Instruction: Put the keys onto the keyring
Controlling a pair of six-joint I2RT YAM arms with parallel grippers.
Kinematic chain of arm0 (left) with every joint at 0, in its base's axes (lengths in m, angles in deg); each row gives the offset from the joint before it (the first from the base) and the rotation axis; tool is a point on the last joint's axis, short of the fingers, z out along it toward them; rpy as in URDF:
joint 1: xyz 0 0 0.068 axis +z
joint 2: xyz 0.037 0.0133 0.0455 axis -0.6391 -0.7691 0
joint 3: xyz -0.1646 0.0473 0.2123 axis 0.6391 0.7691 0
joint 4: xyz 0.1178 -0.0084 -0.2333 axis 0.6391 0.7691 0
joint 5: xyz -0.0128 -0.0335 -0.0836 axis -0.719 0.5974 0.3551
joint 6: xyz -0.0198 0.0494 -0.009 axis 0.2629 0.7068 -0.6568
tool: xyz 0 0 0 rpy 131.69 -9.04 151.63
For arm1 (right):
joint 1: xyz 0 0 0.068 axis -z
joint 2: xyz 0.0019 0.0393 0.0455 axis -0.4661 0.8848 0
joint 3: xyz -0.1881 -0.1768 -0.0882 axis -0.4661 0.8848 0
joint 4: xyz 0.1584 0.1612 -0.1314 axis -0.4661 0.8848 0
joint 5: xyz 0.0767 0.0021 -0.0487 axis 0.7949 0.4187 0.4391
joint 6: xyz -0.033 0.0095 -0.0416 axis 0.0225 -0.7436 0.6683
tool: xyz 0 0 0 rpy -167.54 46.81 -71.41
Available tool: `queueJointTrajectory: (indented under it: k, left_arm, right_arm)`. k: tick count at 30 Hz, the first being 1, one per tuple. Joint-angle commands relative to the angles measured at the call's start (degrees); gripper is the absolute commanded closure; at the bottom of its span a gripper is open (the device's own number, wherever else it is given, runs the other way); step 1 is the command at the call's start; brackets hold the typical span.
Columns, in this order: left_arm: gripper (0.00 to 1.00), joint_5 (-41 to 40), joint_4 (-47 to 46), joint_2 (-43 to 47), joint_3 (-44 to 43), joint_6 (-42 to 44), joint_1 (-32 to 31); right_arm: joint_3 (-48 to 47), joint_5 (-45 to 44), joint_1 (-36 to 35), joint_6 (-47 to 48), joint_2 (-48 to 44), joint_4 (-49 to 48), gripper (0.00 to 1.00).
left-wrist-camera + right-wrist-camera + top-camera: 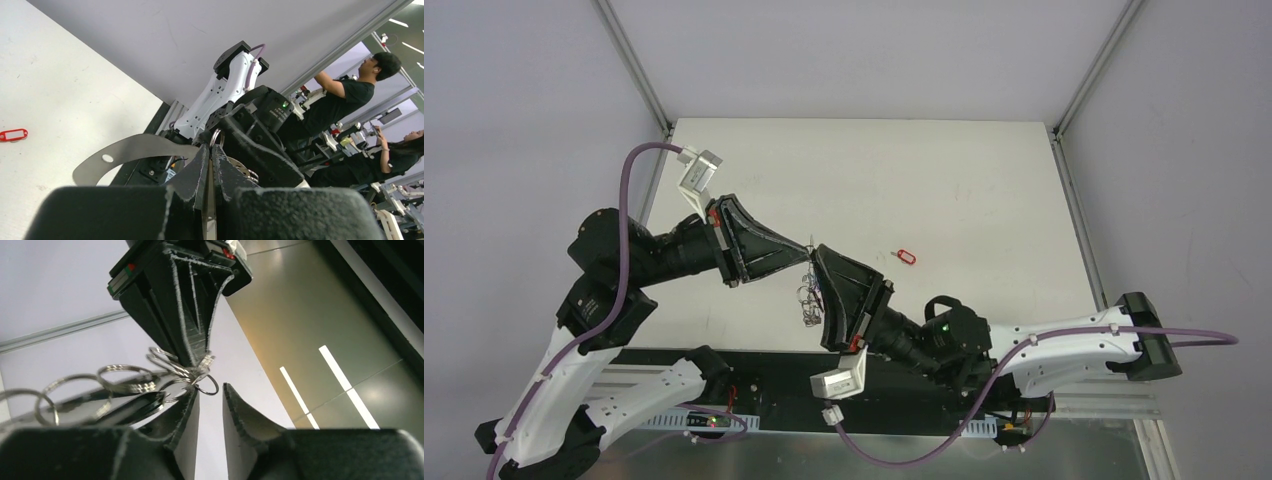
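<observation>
The keyring [808, 296], a bunch of silvery rings and small metal pieces, hangs above the white table between the two gripper tips. My left gripper [808, 247] is shut on its upper part; in the left wrist view a small ring [216, 135] pokes out past the pinched gripper [212, 147]. My right gripper [210, 388] stands open right under the left gripper [196, 351], nothing between its fingers; the keyring's rings [125, 376] lie against the outside of its left finger. A red key tag lies flat on the table to the right, apart from both grippers, also visible in the left wrist view [13, 134].
The white table [984, 190] is bounded by grey walls and aluminium posts at the back corners. A black strip [754, 365] runs along the near edge by the arm bases. A grey curved metal strip [127, 150] shows beside the left fingers. People [345, 100] work beyond the cell.
</observation>
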Motion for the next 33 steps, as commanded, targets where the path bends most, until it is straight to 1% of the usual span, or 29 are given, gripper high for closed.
queueJointTrajectory:
  k: [1, 6, 12, 14, 16, 19, 21, 22, 23, 25, 26, 28, 30, 33]
  left_arm:
    - [1.00, 0.0, -0.7, -1.0, -0.1, 2.7, -0.3]
    - [1.00, -0.5, -0.6, -1.0, -0.5, 3.4, -0.3]
    - [1.00, 0.2, -0.6, -0.8, -0.9, 4.7, -0.3]
    - [1.00, 0.3, -0.6, -0.6, -1.0, 5.5, -0.3]
    - [1.00, 0.5, -0.6, -0.2, -0.9, 6.8, -0.3]
    - [1.00, 0.4, -0.3, -0.3, -0.9, 9.0, -0.3]
    - [1.00, 0.9, 0.5, -0.6, -1.2, 11.2, -0.3]
    - [1.00, 0.9, 1.1, -0.9, -1.4, 12.4, -0.3]
    - [1.00, 0.8, 2.1, -1.2, -1.8, 14.0, -0.3]
    - [1.00, 0.9, 4.4, -1.9, -2.5, 18.2, -0.3]
    - [1.00, 0.8, 5.4, -2.3, -2.8, 20.0, -0.3]
    - [1.00, 1.3, 7.5, -3.2, -3.6, 23.1, -0.3]
    - [1.00, 2.1, 9.3, -4.2, -4.5, 25.3, -0.3]
    - [1.00, 3.3, 11.1, -5.7, -5.4, 27.7, -0.3]
  right_arm:
    - [-0.2, 3.1, -1.9, 17.3, -2.9, -6.1, 0.69]
    - [0.4, 1.3, -2.5, 16.2, -4.2, -5.8, 0.55]
    - [0.2, -4.7, -2.5, 11.9, -7.9, -5.0, 0.47]
    - [-0.4, -8.1, -2.5, 8.7, -9.2, -2.8, 0.46]
    - [-1.5, -12.9, -2.5, 2.7, -11.2, 2.7, 0.44]
    - [-6.2, -22.5, -2.5, -12.1, -12.9, 14.1, 0.46]
    - [-10.0, -27.2, -2.5, -24.5, -14.3, 22.7, 0.47]
    - [-12.7, -29.1, -2.5, -31.7, -15.2, 29.1, 0.48]
    - [-15.7, -30.1, -2.5, -41.5, -16.0, 38.2, 0.48]
    - [-24.4, -28.7, -2.4, -62.4, -16.9, 57.1, 0.48]
    - [-27.9, -27.0, -2.3, -70.4, -17.1, 64.4, 0.49]
    - [-32.9, -22.7, -2.3, -82.6, -17.4, 74.1, 0.50]
    - [-36.5, -20.4, -2.3, -88.8, -16.7, 81.7, 0.49]
    - [-40.3, -17.4, -2.3, -95.7, -15.1, 87.5, 0.48]
